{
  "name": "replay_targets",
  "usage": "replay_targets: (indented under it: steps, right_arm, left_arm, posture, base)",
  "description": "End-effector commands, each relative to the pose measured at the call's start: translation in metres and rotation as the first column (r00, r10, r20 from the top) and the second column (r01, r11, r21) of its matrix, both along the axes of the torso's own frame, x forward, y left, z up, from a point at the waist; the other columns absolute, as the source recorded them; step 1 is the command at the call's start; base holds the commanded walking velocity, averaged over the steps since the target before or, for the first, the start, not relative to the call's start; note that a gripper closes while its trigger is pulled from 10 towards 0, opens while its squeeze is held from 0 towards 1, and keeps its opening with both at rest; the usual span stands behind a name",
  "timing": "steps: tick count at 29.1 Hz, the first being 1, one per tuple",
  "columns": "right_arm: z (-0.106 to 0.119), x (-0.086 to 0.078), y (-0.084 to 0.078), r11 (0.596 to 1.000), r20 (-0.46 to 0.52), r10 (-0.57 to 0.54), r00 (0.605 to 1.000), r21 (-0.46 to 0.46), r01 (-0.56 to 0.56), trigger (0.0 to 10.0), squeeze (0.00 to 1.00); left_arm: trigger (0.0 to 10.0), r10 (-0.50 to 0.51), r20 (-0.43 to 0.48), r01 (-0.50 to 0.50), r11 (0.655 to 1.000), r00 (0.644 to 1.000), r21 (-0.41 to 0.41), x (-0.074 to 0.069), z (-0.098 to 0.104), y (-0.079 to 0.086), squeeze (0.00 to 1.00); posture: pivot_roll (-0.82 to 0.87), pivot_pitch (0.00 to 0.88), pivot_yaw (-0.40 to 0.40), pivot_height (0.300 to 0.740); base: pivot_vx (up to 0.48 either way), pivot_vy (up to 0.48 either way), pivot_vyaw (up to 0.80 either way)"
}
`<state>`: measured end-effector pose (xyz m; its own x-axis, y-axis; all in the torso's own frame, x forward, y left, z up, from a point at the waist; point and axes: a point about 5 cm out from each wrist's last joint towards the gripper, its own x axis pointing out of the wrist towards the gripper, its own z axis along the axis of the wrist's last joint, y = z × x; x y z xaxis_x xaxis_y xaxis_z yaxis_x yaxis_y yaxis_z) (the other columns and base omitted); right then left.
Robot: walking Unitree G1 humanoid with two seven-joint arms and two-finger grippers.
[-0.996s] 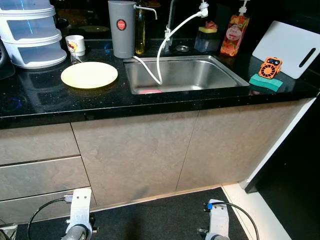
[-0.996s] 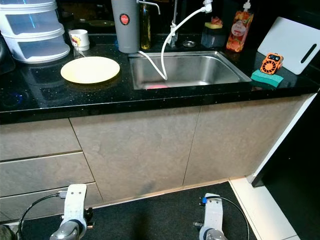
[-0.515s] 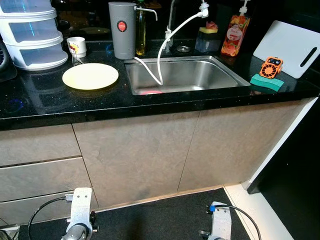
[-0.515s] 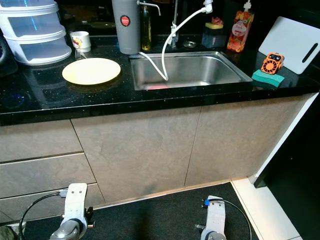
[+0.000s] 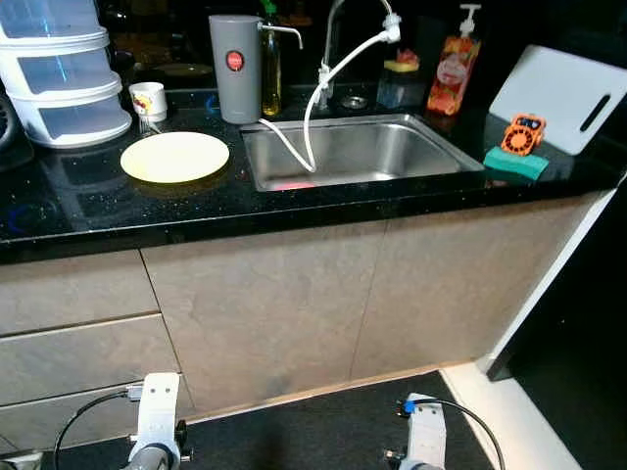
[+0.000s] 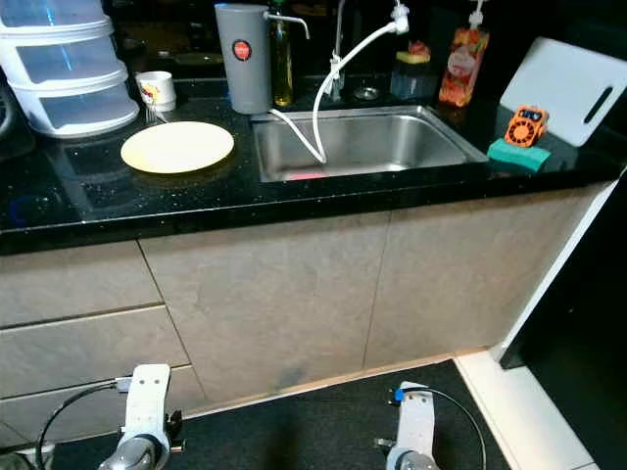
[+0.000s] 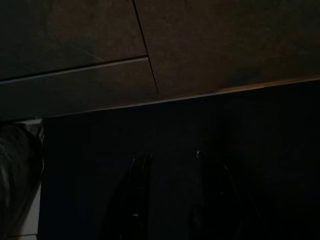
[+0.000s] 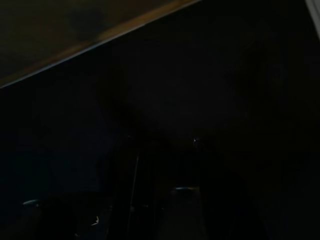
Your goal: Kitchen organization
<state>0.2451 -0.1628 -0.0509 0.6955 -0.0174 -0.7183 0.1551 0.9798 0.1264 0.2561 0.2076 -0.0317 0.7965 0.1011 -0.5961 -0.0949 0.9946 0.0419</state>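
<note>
Across the upper half of the frame, I'm looking at the black surface (image 5: 88,211): a yellow plate (image 5: 174,157) is lying upper left, beside the steel sink (image 5: 358,152). A green sponge (image 5: 515,163) is sitting upper right. My left tool (image 7: 172,200) and right tool (image 8: 165,200) are hanging low, fingers apart, gripping nothing.

Below the black countertop (image 5: 88,211), beige cabinet doors (image 5: 265,304) stand shut, with 3 drawer fronts (image 5: 73,323) stacked at the left. The near floor is dark (image 6: 294,431), turning to pale tile (image 6: 529,411) at the right. A white strip (image 5: 563,264) edges the cabinet's right end, with a dark panel (image 5: 588,352) beyond it.
</note>
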Motion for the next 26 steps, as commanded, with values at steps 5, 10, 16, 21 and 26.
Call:
replay_targets:
  steps: [5, 10, 16, 21, 26]
  right_arm:
    - [-0.005, -0.009, -0.008, 0.998, -0.012, 0.045, 0.999, -0.038, -0.045, 10.0, 0.0]
    - [-0.005, -0.009, -0.014, 0.999, -0.018, 0.034, 0.999, -0.03, -0.034, 10.0, 0.0]
    - [-0.004, -0.009, -0.019, 0.999, -0.012, 0.027, 1.0, -0.032, -0.027, 10.0, 0.0]
    - [-0.005, -0.011, -0.019, 0.999, -0.014, 0.029, 0.999, -0.026, -0.03, 10.0, 0.0]
    - [-0.006, -0.013, -0.017, 0.998, -0.019, 0.039, 0.999, -0.044, -0.04, 10.0, 0.0]
  left_arm:
    - [10.0, 0.036, -0.022, -0.037, 0.999, 0.999, -0.02, -0.007, -0.006, -0.001, 0.0]
    - [10.0, 0.046, -0.022, -0.047, 0.998, 0.999, -0.03, -0.009, -0.008, -0.004, 0.0]
    - [10.0, 0.007, -0.02, -0.007, 1.0, 1.0, -0.02, -0.01, -0.009, -0.008, 0.0]
    - [10.0, 0.019, -0.014, -0.019, 1.0, 1.0, -0.022, -0.009, -0.008, -0.008, 0.0]
    - [10.0, 0.037, -0.009, -0.037, 0.999, 0.999, -0.027, -0.01, -0.008, -0.007, 0.0]
  posture:
    - [0.03, 0.075, 0.03, 0.74]
    - [0.03, 0.09, 0.024, 0.74]
    - [0.03, 0.098, 0.031, 0.74]
    - [0.04, 0.108, 0.005, 0.74]
    - [0.04, 0.103, 0.001, 0.74]
  base:
    - [0.0, 0.0, 0.0]
    - [0.0, 0.0, 0.0]
    - [0.0, 0.0, 0.0]
    - [0.0, 0.0, 0.0]
    - [0.0, 0.0, 0.0]
